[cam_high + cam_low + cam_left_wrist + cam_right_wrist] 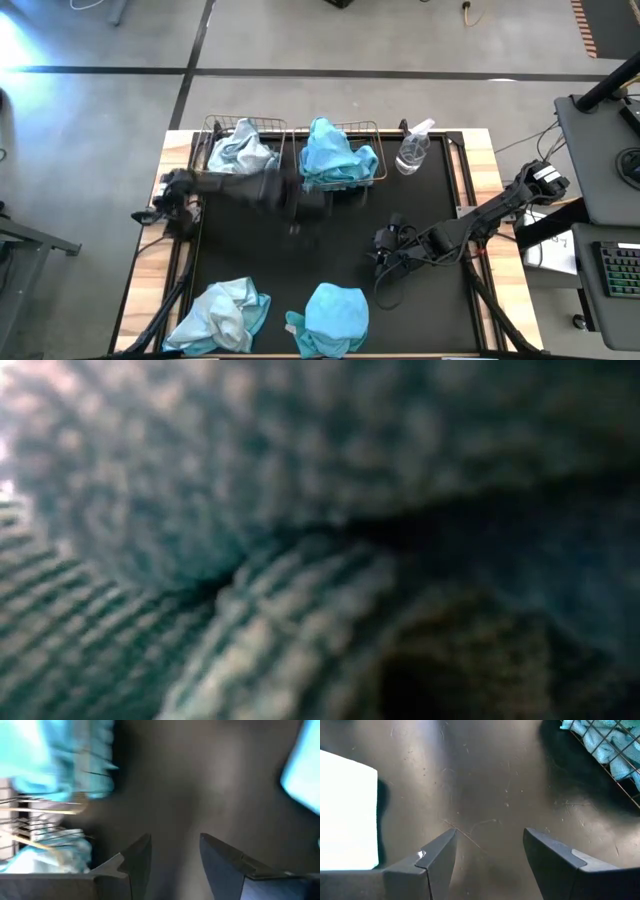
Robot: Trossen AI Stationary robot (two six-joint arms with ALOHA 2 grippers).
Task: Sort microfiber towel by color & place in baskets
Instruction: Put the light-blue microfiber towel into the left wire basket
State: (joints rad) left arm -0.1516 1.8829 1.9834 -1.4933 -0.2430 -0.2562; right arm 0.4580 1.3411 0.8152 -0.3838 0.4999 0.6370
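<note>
The low view shows only fuzzy cloth pressed against the lens. The left gripper [300,200] is blurred in the high view, just in front of the baskets [372,127] – its fingers [135,862] stand apart and hold nothing. The right gripper [385,245] rests with jaws apart over bare mat. One turquoise towel [335,155] and one pale towel [240,150] lie in the baskets; two more towels [335,315] lie at the near table edge.

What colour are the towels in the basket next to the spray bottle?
Bright turquoise-blue towels fill that basket, beside the spray bottle. The high view shows it best.
</note>
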